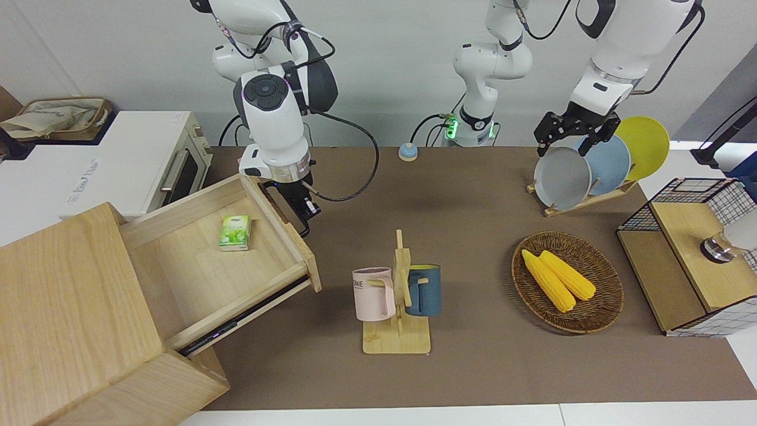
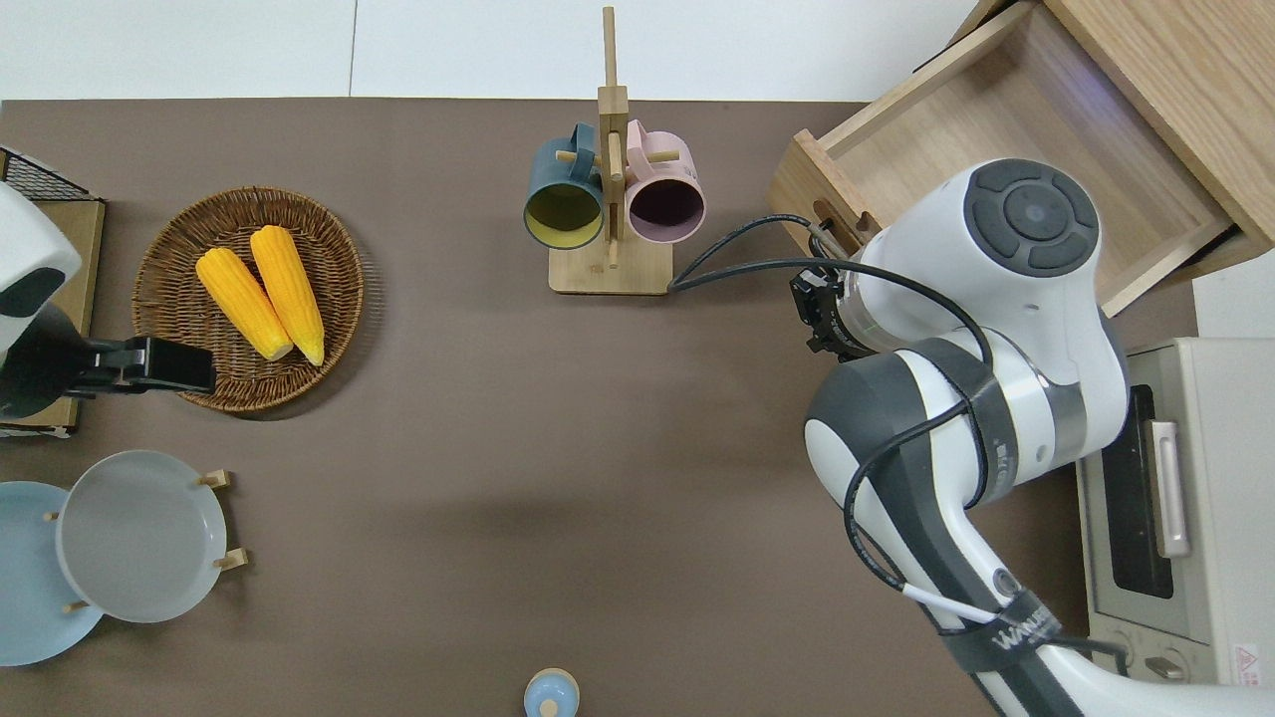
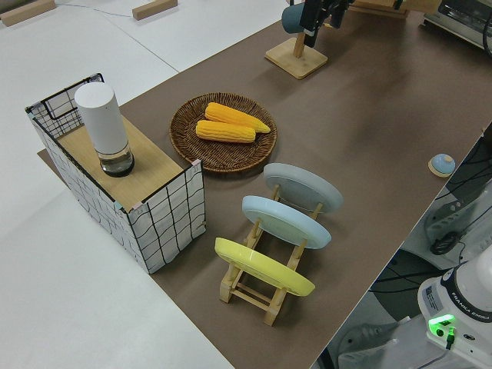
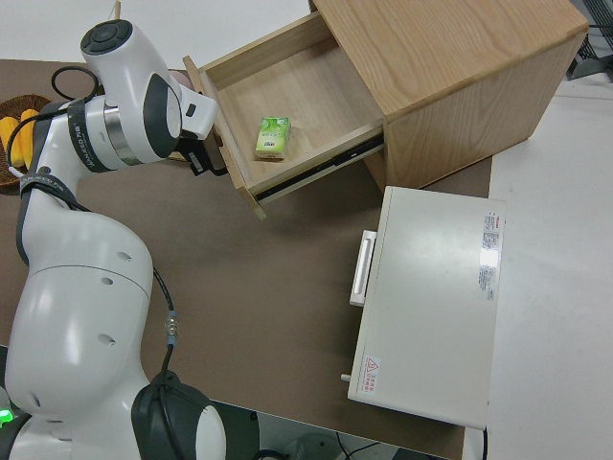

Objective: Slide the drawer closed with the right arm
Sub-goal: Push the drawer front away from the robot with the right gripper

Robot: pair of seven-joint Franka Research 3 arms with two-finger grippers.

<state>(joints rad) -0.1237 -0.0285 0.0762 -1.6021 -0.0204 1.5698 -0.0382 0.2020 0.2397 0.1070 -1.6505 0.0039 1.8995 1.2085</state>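
Observation:
The pale-wood drawer (image 1: 195, 278) stands pulled out of the light-wood cabinet (image 1: 65, 307) at the right arm's end of the table. A green packet (image 1: 235, 232) lies in it. The black loop handle (image 1: 305, 228) is on its front. My right gripper (image 1: 306, 208) is shut and empty, low against the drawer front at the handle. The overhead view shows the drawer (image 2: 956, 119) and the gripper (image 2: 817, 309) beside its front; so does the right side view, with drawer (image 4: 297, 86) and gripper (image 4: 199, 158). My left arm is parked, its gripper (image 1: 571, 133) showing.
A white toaster oven (image 1: 148, 160) stands beside the cabinet, nearer to the robots. A mug rack (image 1: 397, 296) with two mugs is mid-table. A basket of corn (image 1: 597, 313), a plate rack (image 1: 591, 165) and a wire-and-wood rack (image 1: 686, 254) stand toward the left arm's end.

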